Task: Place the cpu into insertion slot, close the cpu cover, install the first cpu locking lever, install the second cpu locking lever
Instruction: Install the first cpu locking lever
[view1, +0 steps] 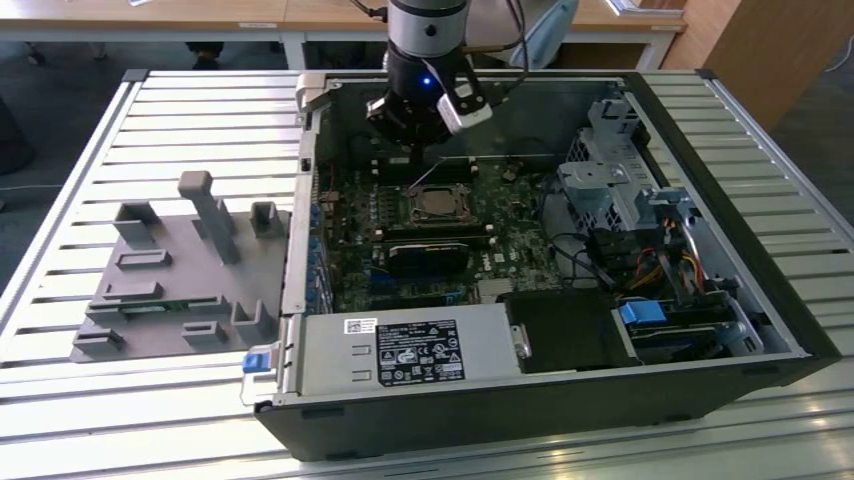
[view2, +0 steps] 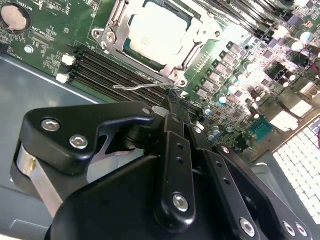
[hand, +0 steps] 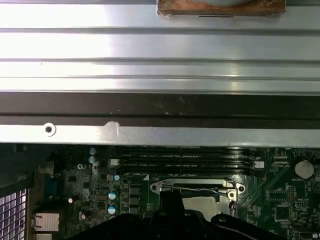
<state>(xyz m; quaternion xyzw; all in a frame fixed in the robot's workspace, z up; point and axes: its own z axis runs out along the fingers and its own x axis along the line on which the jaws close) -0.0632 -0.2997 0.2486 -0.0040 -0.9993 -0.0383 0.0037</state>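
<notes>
In the exterior view, the cpu (view1: 434, 207) is seen in the insertion slot (view1: 404, 208), near the pincer (view1: 423, 155). In the second wrist view, the pincer (view2: 170, 102) is squeezed narrow, its tip by a wire lever (view2: 140, 86) beside the cpu (view2: 157, 30).

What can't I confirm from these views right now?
Second wrist view: the cpu cover is cut off by the picture's edge.
First wrist view: the claw hides part of the cpu.
Exterior view: the insertion slot is too small to judge latching.
</notes>
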